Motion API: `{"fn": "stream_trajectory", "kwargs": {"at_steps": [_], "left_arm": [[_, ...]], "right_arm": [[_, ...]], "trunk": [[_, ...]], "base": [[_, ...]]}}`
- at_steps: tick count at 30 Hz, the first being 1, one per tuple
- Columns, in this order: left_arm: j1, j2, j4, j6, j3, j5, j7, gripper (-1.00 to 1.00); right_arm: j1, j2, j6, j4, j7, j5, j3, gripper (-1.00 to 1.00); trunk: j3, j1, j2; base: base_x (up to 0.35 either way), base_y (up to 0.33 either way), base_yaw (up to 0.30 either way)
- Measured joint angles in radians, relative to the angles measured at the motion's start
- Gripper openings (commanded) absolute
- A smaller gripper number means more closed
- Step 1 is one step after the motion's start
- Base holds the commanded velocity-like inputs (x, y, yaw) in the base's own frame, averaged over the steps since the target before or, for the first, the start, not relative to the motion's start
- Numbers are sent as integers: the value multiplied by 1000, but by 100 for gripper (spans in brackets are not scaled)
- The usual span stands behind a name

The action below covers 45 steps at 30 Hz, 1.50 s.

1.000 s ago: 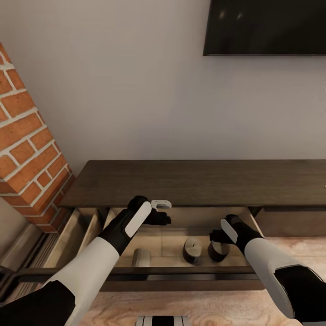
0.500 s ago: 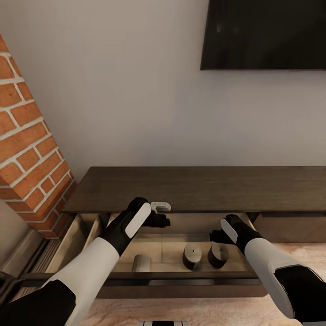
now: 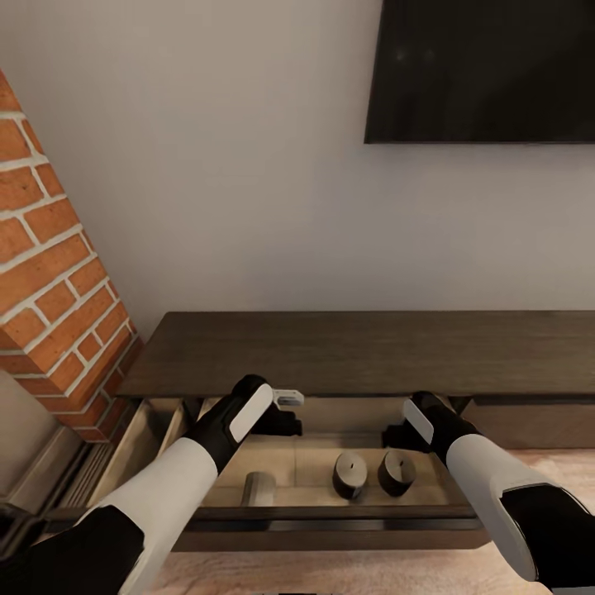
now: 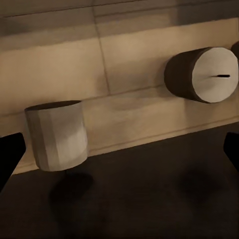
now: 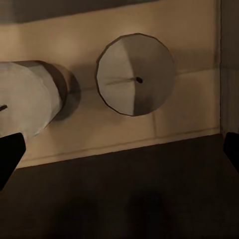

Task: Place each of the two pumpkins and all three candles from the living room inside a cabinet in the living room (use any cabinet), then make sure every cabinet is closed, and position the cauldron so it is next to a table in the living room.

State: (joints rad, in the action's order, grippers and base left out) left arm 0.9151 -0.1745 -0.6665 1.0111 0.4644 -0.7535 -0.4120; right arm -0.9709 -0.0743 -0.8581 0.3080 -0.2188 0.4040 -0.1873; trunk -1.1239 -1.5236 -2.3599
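Now candle stowing looks done: three candles [image 3: 349, 474] [image 3: 397, 472] [image 3: 259, 488] sit inside open cabinet [image 3: 364, 351] drawer, one tipped at left. Left hand [image 3: 281, 417] and right hand [image 3: 397, 434] above drawer, both released, empty. Next, likely: fetch pumpkins, later close drawer.

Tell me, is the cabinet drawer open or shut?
Open: the drawer is pulled out, its pale interior exposed, with three candles inside.
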Motion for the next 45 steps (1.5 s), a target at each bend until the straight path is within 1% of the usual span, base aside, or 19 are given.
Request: {"fn": "stream_trajectory", "kwargs": {"at_steps": [1,2,4,6,10,45], "left_arm": [[0,0,14,0,0,-1,0,100],[0,0,36,0,0,-2,-1,100],[0,0,51,0,-1,-2,0,100],[0,0,58,0,-2,-2,0,100],[0,0,64,0,-2,-2,0,100],[0,0,70,-2,-6,-1,-2,100]], "right_arm": [[0,0,-8,0,17,0,0,100],[0,0,-17,0,52,0,-1,100],[0,0,-25,0,87,-1,-3,100],[0,0,-30,0,112,-1,-4,100],[0,0,-35,0,132,-2,-6,100],[0,0,-37,1,134,-5,-6,100]], "trunk": [[3,4,7],[6,8,14],[13,15,28],[19,23,42],[31,38,70],[141,173,315]], "base": [[0,0,0],[0,0,0],[0,0,0],[0,0,0],[0,0,0],[0,0,0]]}}
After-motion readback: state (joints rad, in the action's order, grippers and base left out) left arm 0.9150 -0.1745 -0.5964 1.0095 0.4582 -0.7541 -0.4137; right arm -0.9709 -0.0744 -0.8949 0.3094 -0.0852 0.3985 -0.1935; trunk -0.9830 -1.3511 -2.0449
